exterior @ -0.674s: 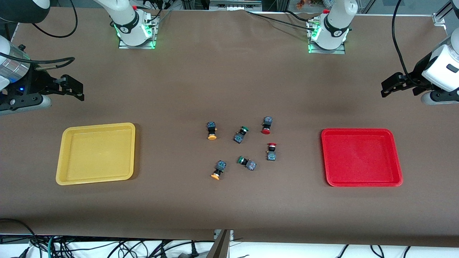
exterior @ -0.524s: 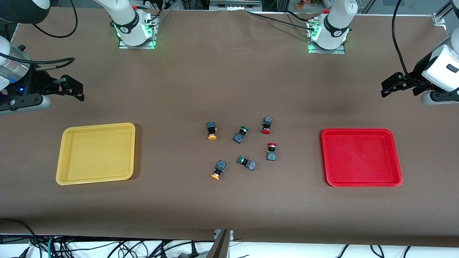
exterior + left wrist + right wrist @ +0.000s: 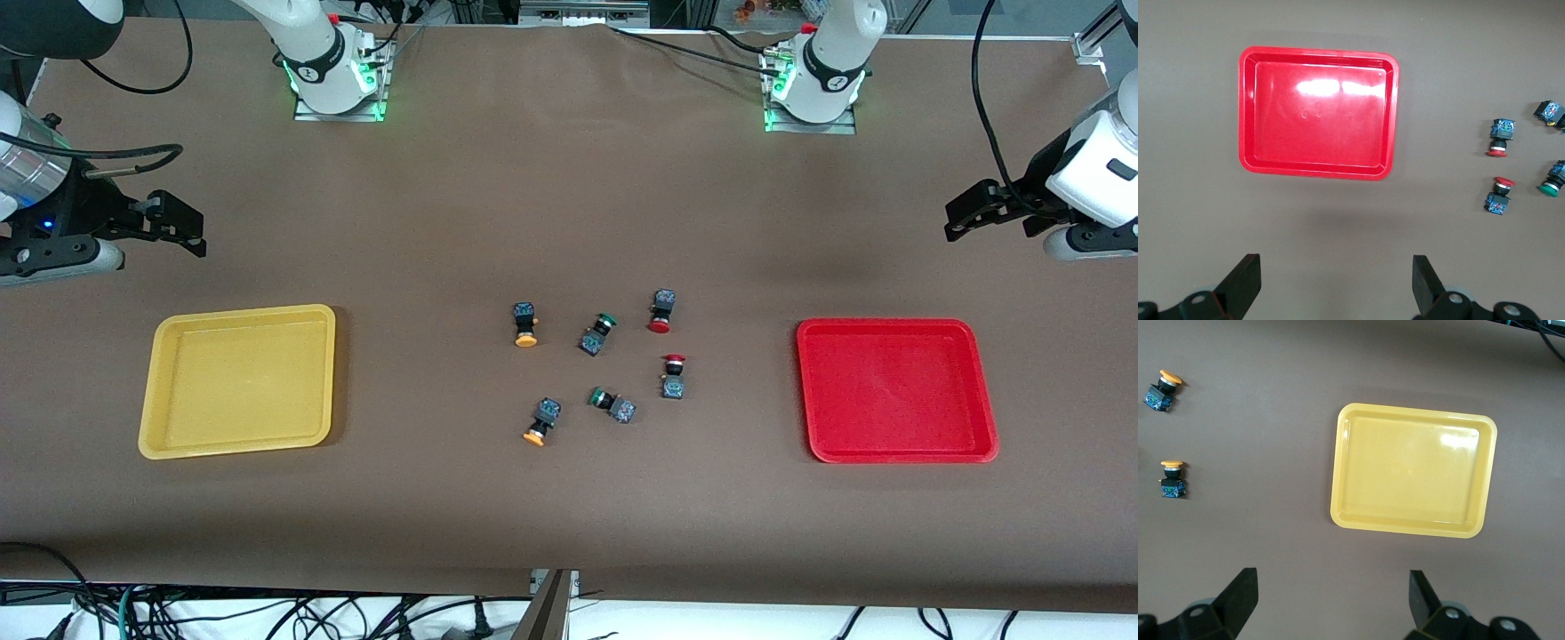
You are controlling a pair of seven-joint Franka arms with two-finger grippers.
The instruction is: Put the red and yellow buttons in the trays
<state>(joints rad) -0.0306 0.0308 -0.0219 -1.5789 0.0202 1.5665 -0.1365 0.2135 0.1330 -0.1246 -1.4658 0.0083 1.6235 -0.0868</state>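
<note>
Two red-capped buttons (image 3: 660,311) (image 3: 673,376) and two yellow-capped buttons (image 3: 525,324) (image 3: 540,420) lie on the table's middle, between the yellow tray (image 3: 240,310) and the red tray (image 3: 889,324). Both trays hold nothing. My left gripper (image 3: 965,213) is open and empty, over bare table at the left arm's end. Its wrist view shows its own fingers (image 3: 1337,277) spread, the red tray (image 3: 1318,52) and the red buttons (image 3: 1501,135) (image 3: 1499,197). My right gripper (image 3: 182,231) is open and empty, over bare table at the right arm's end. Its wrist view (image 3: 1331,593) shows the yellow tray (image 3: 1418,412) and the yellow buttons (image 3: 1161,390) (image 3: 1171,479).
Two green-capped buttons (image 3: 599,334) (image 3: 612,404) lie among the red and yellow ones. The arm bases (image 3: 331,80) (image 3: 813,89) stand along the table edge farthest from the front camera. Cables hang below the edge nearest it.
The right gripper has shifted slightly toward the right arm's end of the table. The left gripper, the buttons and the trays have not moved.
</note>
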